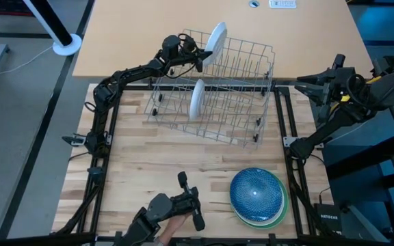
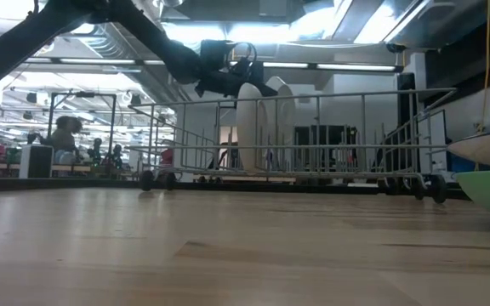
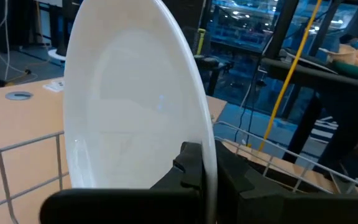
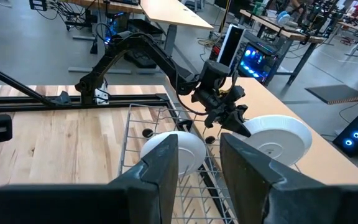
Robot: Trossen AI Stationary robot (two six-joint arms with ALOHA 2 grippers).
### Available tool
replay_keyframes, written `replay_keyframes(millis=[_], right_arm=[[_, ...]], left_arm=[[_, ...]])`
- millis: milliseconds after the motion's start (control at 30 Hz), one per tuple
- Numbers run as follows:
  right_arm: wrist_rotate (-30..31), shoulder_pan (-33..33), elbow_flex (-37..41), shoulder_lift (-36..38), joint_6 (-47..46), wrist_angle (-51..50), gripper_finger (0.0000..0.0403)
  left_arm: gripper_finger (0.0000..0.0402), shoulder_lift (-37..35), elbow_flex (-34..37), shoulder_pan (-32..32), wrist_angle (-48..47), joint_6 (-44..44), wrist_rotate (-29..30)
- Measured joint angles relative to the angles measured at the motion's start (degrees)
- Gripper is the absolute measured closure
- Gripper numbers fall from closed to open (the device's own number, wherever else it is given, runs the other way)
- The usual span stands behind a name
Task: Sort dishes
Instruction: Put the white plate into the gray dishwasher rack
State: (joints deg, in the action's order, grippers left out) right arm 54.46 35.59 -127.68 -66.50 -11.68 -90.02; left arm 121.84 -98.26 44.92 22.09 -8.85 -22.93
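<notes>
Taking the wire rack [image 1: 214,92] as your landmark, nearest you on the wooden surface [image 1: 149,171] a stack of plates [image 1: 257,196] is sitting well short of the rack, toward its right end, with a blue patterned plate [image 1: 255,191] on top and a light green rim showing beneath it. Also well short of the rack, by the surface's front edge, a dark gripper-like device [image 1: 183,205] is lying with a person's hand [image 1: 173,229] just beside it. Inside the rack, a white plate [image 1: 197,99] is standing on edge around the middle. At the rack's far side, your left hand [image 1: 200,58] is gripping a second white plate [image 1: 215,39] by its rim, fingers clamped on it, holding it upright just above the rack's far wall. Your right hand [image 4: 197,174] is hanging raised off the rack's right end, looking back across it; its fingers are standing a little apart and nothing is between them.
</notes>
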Motion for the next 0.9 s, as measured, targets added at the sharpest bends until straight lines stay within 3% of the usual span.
replay_keyframes(millis=[733, 900], right_arm=[[-0.02, 0.0, 0.0, 0.0, 0.0, 0.0, 0.0279], [-0.02, 0.0, 0.0, 0.0, 0.0, 0.01, 0.0279]], left_arm=[[0.04, 0.02, 0.0, -0.06, -0.12, -3.28, 4.07], [0.0399, 0.02, 0.0, 0.03, -0.01, -8.97, 6.43]])
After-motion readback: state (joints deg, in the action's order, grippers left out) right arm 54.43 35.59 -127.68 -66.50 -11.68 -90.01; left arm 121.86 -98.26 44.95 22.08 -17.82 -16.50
